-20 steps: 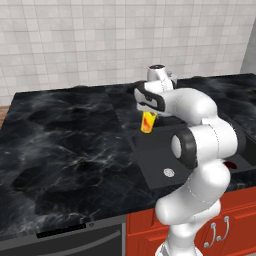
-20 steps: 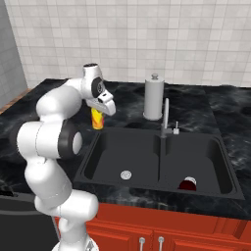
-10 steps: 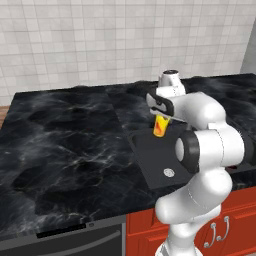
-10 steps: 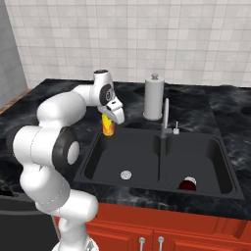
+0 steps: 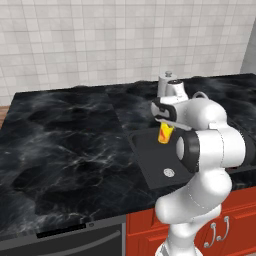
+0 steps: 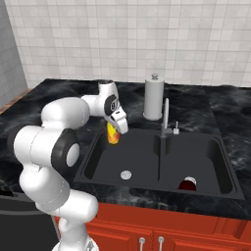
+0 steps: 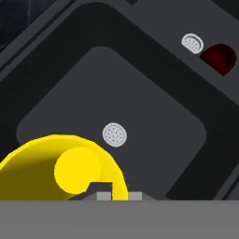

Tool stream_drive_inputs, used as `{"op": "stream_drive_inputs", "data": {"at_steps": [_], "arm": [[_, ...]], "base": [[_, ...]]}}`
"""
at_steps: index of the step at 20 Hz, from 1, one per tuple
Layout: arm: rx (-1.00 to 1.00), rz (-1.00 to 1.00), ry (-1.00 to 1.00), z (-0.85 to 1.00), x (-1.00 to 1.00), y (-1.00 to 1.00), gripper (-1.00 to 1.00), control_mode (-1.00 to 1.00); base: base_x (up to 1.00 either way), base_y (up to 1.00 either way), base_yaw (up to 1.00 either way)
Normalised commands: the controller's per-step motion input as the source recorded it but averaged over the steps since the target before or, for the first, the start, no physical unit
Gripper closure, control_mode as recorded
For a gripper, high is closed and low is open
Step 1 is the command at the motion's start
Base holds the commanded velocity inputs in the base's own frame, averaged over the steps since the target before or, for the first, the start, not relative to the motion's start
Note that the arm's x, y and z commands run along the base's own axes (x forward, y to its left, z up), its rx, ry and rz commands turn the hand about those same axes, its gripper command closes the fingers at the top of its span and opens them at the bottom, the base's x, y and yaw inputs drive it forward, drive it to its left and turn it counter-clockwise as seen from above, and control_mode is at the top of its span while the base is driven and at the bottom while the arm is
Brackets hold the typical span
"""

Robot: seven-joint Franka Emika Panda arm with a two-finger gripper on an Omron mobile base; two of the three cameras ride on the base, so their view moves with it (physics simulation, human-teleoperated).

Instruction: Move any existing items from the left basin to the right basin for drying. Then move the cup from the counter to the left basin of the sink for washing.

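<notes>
Hand view: glossy yellow round cup (image 7: 70,170) above matte basin (image 7: 154,116).

A wall of pale square tiles (image 6: 147,34) runs along the far side. Red cabinet doors (image 6: 196,234) with silver handles (image 5: 216,234) sit below on the near side. A dark appliance front (image 5: 75,242) stands to their left.

The cup (image 6: 113,133) is bright yellow with a red mark — the bowl (image 6: 188,185) dark red, the sink (image 6: 215,149) matte black.
</notes>
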Motion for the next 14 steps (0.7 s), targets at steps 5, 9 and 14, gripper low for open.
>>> {"op": "stream_drive_inputs", "data": {"at_steps": [5,9,14], "arm": [[0.00,-0.06,0.00,-0.28,-0.04,-0.09,1.00,-1.00],[0.00,-0.06,0.00,-0.27,-0.06,-0.08,1.00,-1.00],[0.00,-0.07,0.00,-0.26,-0.11,-0.05,1.00,-1.00]], "base": [[0.00,0.00,0.00],[0.00,0.00,0.00],[0.00,0.00,0.00]]}}
